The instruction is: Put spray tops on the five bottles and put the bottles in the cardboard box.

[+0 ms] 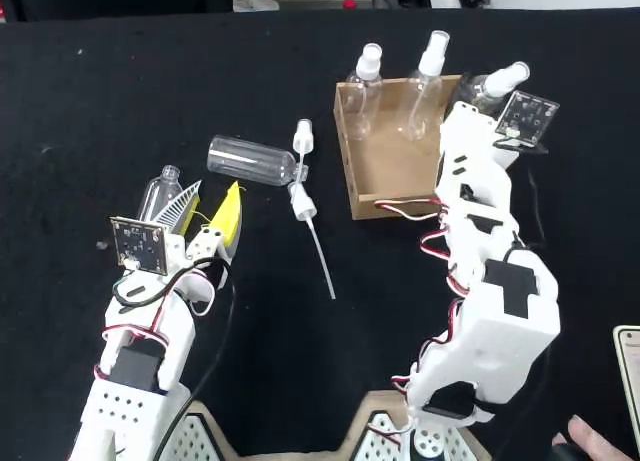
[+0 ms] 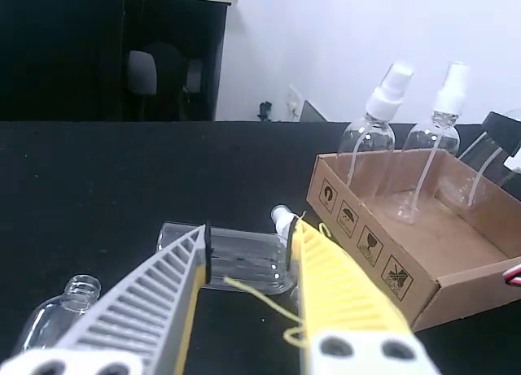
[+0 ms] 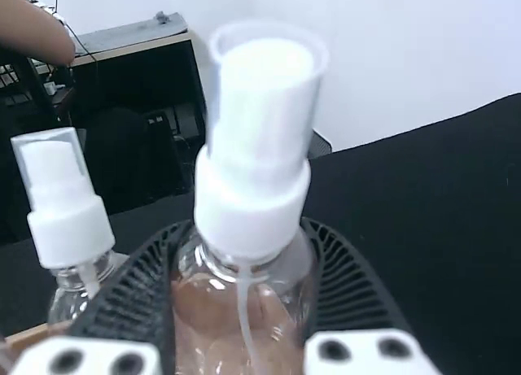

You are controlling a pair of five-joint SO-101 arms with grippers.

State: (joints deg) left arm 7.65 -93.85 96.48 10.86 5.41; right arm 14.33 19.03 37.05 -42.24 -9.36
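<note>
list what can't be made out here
Base of the held bottle in the right gripper: cut off at the right wrist view's edge, behind its arm in the high view.
Whether it stands in the cardboard box.
Uncapped bottle's base: hidden behind the left gripper, high view.

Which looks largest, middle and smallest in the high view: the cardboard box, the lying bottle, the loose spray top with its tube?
1. cardboard box
2. lying bottle
3. loose spray top: least bulk, and its tube is shorter than the bottle.
</note>
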